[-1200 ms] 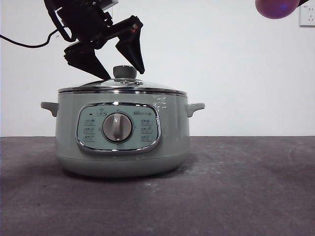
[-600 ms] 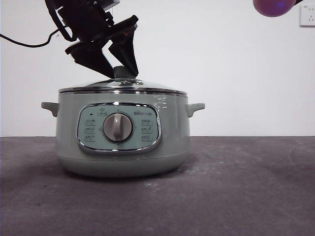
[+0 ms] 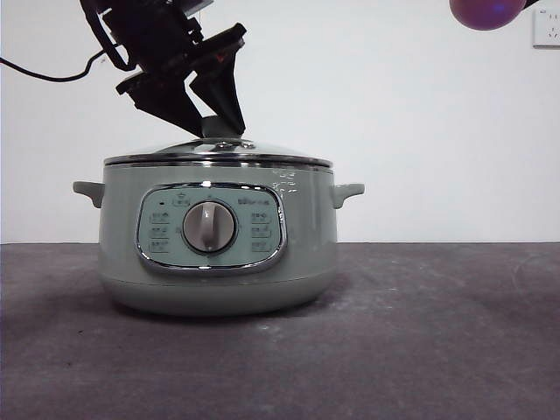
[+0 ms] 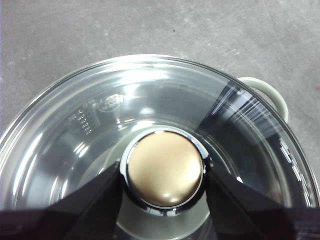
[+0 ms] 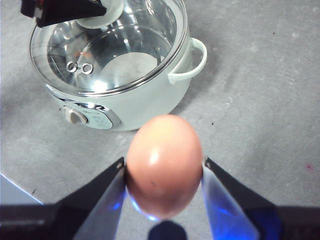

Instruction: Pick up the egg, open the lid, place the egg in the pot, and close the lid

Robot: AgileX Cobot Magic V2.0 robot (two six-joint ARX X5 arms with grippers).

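A bare test bench: grey table point(image 3: 437, 332), blank white wall point(image 3: 394, 131), one wall socket point(image 3: 546, 28)

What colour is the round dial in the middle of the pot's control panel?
Grey. The round grey dial on the large sage-green pot shows best in the front view.

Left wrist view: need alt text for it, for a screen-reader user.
Seen from above, the left claw has its two black jaws on either side of the round knob of the glass lid, touching it. The lid sits on the pot, whose pale side handle shows beyond the rim, on a grey table.
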